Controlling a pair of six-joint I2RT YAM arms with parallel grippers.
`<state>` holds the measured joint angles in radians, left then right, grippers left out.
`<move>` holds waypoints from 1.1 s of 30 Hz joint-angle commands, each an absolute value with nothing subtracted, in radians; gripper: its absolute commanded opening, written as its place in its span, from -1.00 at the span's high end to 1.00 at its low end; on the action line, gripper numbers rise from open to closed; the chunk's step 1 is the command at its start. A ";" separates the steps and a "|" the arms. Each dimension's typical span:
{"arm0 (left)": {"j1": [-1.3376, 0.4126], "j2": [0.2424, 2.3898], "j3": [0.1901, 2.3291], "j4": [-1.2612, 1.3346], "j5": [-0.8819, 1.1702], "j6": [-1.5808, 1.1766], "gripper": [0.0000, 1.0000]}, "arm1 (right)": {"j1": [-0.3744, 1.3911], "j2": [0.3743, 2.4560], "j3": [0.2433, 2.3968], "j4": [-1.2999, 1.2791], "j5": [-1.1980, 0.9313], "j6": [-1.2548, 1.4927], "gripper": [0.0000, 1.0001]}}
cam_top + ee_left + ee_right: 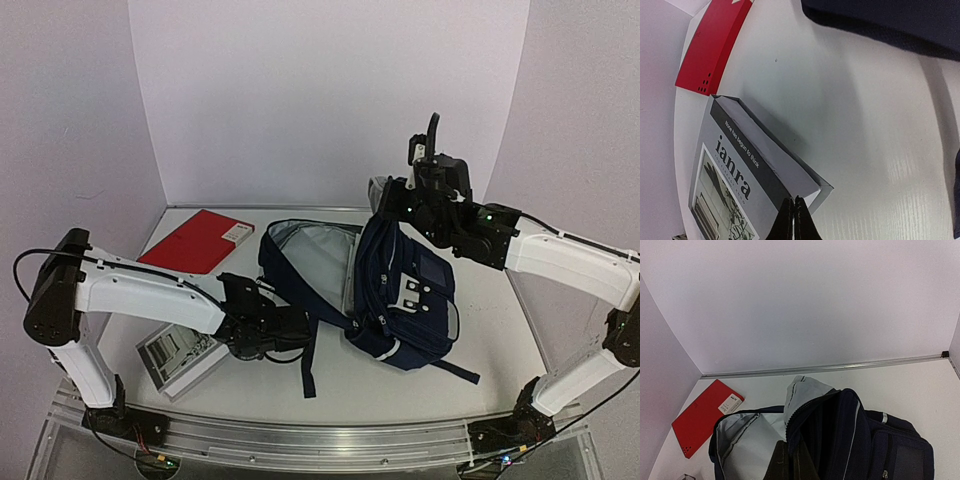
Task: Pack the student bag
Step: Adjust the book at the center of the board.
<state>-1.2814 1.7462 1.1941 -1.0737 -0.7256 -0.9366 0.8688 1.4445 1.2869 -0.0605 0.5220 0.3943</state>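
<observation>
light: bright, even | shadows: soft | student bag (pixel 880 20): seemingly blurred close-up

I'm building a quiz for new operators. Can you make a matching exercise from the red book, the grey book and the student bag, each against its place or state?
Things:
1. red book
2. grey book
3. student bag

Places or states:
A. open, its rim held up by the right fingers
B. lying flat at the far left
C. near left, its corner at the shut left fingers

Pairs: 1-B; 2-C; 3-A
</observation>
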 commanded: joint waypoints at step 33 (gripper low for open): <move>-0.465 1.297 1.052 -0.430 0.405 -0.708 1.00 | 0.860 1.419 1.340 -0.010 0.529 0.397 1.00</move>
